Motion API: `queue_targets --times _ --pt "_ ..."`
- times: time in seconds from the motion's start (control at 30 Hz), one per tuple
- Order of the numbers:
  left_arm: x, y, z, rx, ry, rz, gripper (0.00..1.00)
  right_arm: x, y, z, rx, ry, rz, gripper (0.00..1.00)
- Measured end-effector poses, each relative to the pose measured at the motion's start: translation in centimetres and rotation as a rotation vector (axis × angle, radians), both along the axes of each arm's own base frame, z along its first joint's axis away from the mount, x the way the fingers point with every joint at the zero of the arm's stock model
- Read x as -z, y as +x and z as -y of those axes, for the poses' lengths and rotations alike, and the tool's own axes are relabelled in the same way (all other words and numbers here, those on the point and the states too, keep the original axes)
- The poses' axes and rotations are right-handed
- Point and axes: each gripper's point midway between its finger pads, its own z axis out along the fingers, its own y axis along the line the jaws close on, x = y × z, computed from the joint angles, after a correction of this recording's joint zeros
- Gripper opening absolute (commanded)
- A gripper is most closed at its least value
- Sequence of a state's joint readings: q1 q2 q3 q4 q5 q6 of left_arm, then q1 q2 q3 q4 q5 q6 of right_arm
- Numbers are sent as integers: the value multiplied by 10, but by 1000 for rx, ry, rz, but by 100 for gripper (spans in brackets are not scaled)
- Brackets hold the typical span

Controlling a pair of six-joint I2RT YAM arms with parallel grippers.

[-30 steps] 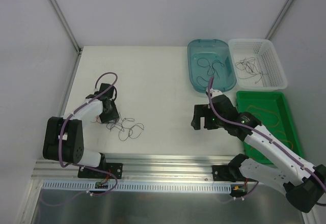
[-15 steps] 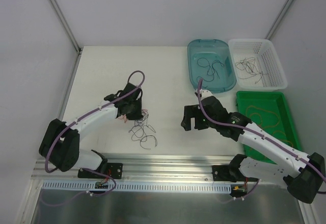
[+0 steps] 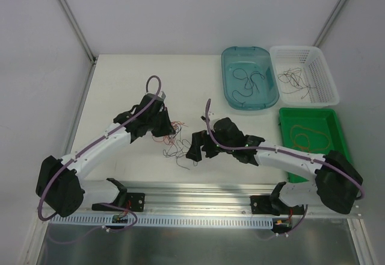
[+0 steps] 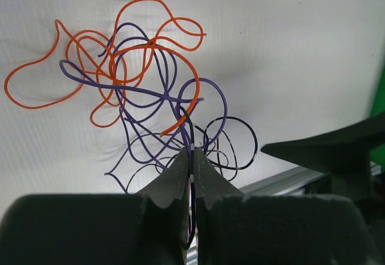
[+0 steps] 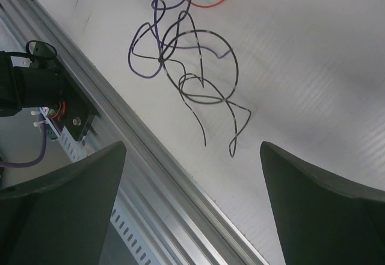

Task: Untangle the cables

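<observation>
A tangle of thin cables [image 3: 178, 146], orange, purple and black, hangs near the table's middle front. My left gripper [image 3: 165, 130] is shut on a black strand. In the left wrist view the bundle [image 4: 144, 90] dangles beyond the closed tips of the gripper [image 4: 190, 152], orange loops farthest out. My right gripper [image 3: 196, 150] is open and empty, just right of the tangle. In the right wrist view its jaws stand wide around the gripper's middle [image 5: 192, 150], with black and purple loops [image 5: 186, 81] hanging ahead of them.
A teal bin [image 3: 230, 90], a white basket [image 3: 322, 78] and a green tray [image 3: 286, 120] stand at the right, each with loose cables in it. An aluminium rail [image 3: 198, 190] runs along the table's near edge, close below the right gripper.
My left arm has carried the tangle rightward from the left side to the table's middle. My right arm has swung left and now sits beside the tangle.
</observation>
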State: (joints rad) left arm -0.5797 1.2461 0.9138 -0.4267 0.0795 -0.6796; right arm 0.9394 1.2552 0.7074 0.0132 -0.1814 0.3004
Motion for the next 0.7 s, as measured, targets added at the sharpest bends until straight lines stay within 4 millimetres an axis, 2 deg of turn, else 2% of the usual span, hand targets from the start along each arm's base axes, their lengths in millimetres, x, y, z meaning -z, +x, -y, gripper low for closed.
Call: queue_targets --times 0.3,0.4,0.5,0.53,0.6,0.63,0.7 --pt "-22 -4 2 -8 -56 47 0 20 15 -37 -23 18 6 95" --pt "-23 -7 1 -7 -65 47 0 19 22 -44 -17 22 18 88" --pt "-20 -11 -1 -9 -68 41 0 15 28 -50 -15 32 34 72" --pt "-19 -12 -1 -10 -68 38 0 13 29 -51 -17 35 38 58" --pt "-17 -13 -2 -11 -66 34 0 9 31 -54 -22 43 50 43" --pt "-17 -13 -2 -12 -65 33 0 8 32 -55 -24 46 54 29" --pt "-16 -14 -3 -13 -64 34 0 7 32 -55 -28 46 62 14"
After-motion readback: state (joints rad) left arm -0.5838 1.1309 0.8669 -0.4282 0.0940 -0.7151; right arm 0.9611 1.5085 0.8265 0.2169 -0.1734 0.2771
